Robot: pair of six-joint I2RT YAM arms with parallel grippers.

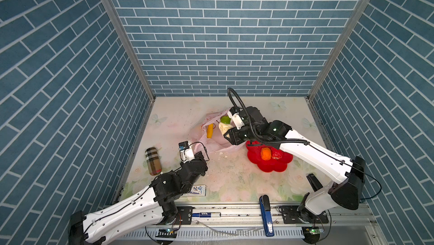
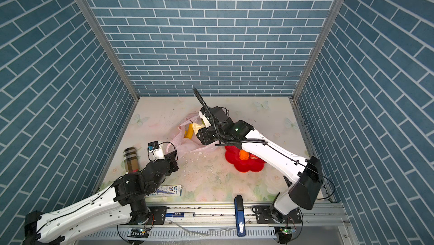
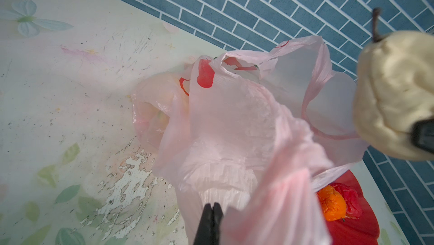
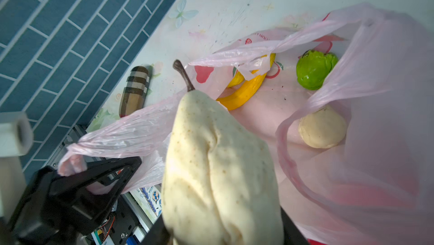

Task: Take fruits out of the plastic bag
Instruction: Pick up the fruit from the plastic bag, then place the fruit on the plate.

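The pale-pink plastic bag (image 1: 217, 144) (image 3: 234, 126) lies open in the middle of the table. My left gripper (image 1: 201, 156) (image 3: 212, 206) is shut on one of its loop handles, holding that side up. My right gripper (image 1: 226, 133) (image 4: 223, 229) is above the bag's mouth, shut on a beige pear (image 1: 224, 128) (image 4: 218, 161) with a brown stem. Inside the bag lie a yellow banana (image 4: 246, 88), a green fruit (image 4: 314, 68) and a second beige fruit (image 4: 323, 127). An orange fruit (image 1: 265, 154) and a red fruit (image 1: 277, 154) sit on the red flower-shaped plate (image 1: 270, 168).
A plaid cylindrical case (image 1: 153, 161) lies by the left wall. A small printed box (image 1: 197, 189) rests near the front edge under my left arm. A blue stapler (image 1: 266, 215) and a pen (image 1: 205, 214) lie on the front rail. Brick-pattern walls close three sides.
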